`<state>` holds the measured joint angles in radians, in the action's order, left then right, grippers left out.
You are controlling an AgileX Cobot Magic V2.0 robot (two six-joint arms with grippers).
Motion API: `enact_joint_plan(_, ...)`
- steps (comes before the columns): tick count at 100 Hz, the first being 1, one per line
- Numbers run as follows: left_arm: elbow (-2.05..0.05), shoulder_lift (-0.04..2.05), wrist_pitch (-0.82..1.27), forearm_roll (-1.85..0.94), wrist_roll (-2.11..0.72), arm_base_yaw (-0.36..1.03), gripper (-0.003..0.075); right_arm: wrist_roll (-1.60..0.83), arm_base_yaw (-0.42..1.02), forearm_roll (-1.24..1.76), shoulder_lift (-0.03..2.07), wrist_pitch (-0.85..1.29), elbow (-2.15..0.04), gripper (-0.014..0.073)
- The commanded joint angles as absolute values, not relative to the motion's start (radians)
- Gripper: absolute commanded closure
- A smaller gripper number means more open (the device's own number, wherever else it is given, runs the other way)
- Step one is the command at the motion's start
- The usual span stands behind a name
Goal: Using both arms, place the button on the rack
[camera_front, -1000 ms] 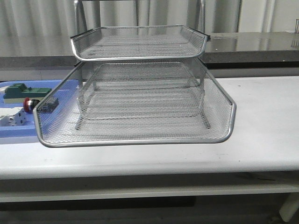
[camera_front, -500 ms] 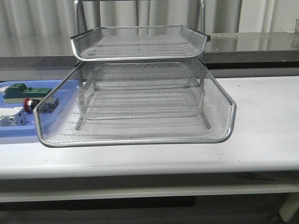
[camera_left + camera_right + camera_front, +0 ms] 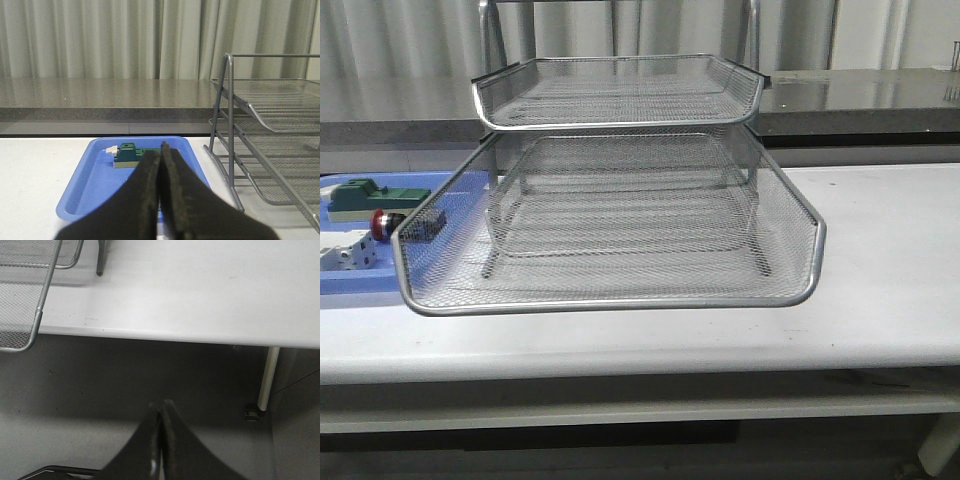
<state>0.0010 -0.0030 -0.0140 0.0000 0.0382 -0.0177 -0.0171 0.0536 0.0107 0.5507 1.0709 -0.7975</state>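
Left claw (image 3: 160, 165) closed; button (image 3: 382, 224) in blue tray (image 3: 360, 285).

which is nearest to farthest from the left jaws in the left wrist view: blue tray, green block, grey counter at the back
1. The blue tray: its near rim lies just beyond the shut left gripper, on the white table.
2. The green block: inside the tray, toward its far end.
3. The grey counter: past the table's far edge, in front of the curtain.
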Motion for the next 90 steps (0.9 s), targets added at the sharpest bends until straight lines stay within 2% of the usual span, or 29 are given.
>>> enact_joint_plan(1, 0.047, -0.038, -0.092, -0.007, 0.047, -0.021, 0.0741, -0.017, 0.044, 0.000, 0.554, 1.020, -0.828, 0.0664)
enact_joint_plan(76, 0.047, -0.038, -0.092, -0.007, 0.047, -0.021, 0.0741, -0.017, 0.044, 0.000, 0.554, 1.020, -0.828, 0.0664)
enact_joint_plan(90, 0.047, -0.038, -0.155, -0.007, 0.047, -0.021, 0.0741, -0.017, 0.044, 0.000, 0.554, 1.020, -0.828, 0.0664)
